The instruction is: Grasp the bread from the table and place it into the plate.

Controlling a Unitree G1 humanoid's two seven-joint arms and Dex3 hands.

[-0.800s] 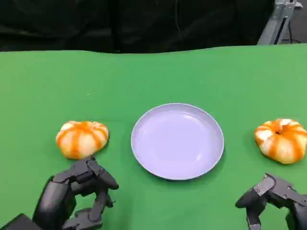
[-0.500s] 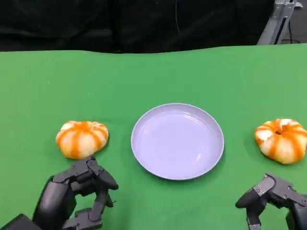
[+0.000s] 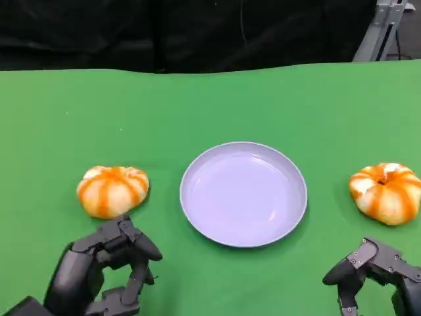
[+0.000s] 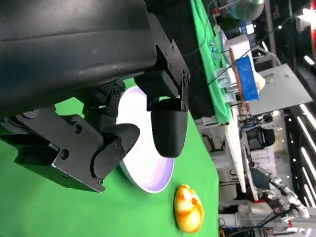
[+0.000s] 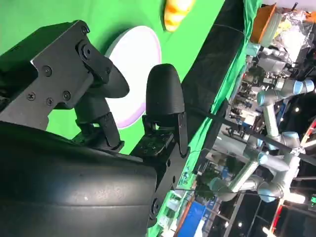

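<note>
You have two breads on the green table (image 3: 210, 105), one either side of the plate (image 3: 293, 172). The left bread (image 3: 112, 190) lies just beyond your left hand (image 3: 102, 273); the right bread (image 3: 387, 192) lies beyond your right hand (image 3: 375, 273), close to the table's right side in the head view. The plate sits between them with nothing in it.

Neither hand holds anything. The left hand's fingers are bent but apart, though it is nearly closed. The right hand sits low in the head view, partly cut off; its fingers look nearly closed too, though I'd call that likely rather than sure.

Nothing is grasped yet, so the reach comes first. Here is what could go wrong:

- The breads are rounded and look soft. If you close too high on the dome, the fingers may slide off and shove the bread away across the cloth.
- Come in too low and the fingertips may catch the cloth and drag it, shifting the plate.
- Squeeze hard and you may dent the bread.
- The plate rim is close to the left bread's path. Carry it too low and it may clip the rim and tip or push the plate.
- If you move both hands towards the plate together, they may meet over it.
</note>
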